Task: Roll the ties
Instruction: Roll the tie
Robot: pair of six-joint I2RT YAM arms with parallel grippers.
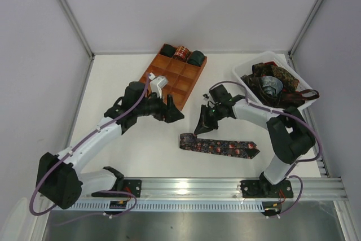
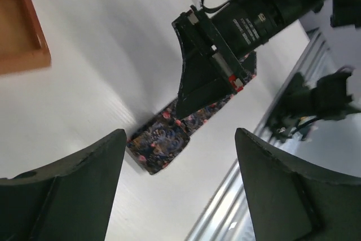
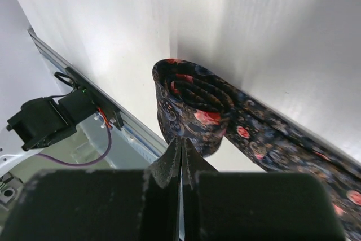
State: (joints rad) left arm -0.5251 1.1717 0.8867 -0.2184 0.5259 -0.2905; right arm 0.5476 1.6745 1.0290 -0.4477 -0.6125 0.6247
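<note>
A dark tie [image 1: 223,147] with reddish floral print lies flat across the table in front of the arms. Its left end is rolled into a small loose coil [image 1: 188,141]. My right gripper [image 1: 201,129] is shut, its tips resting against the coil [image 3: 194,103] in the right wrist view, with nothing seen between the jaws. My left gripper [image 1: 177,115] is open and empty, hovering up and left of the coil. In the left wrist view the coil [image 2: 161,142] lies ahead of its spread fingers [image 2: 84,184], with the right gripper [image 2: 208,80] above the coil.
An orange-brown gridded tray [image 1: 179,86] at the back holds three rolled ties [image 1: 181,53] in its far row. A white bin [image 1: 245,73] at the back right holds several loose ties [image 1: 276,83]. A metal rail [image 1: 225,187] runs along the near edge.
</note>
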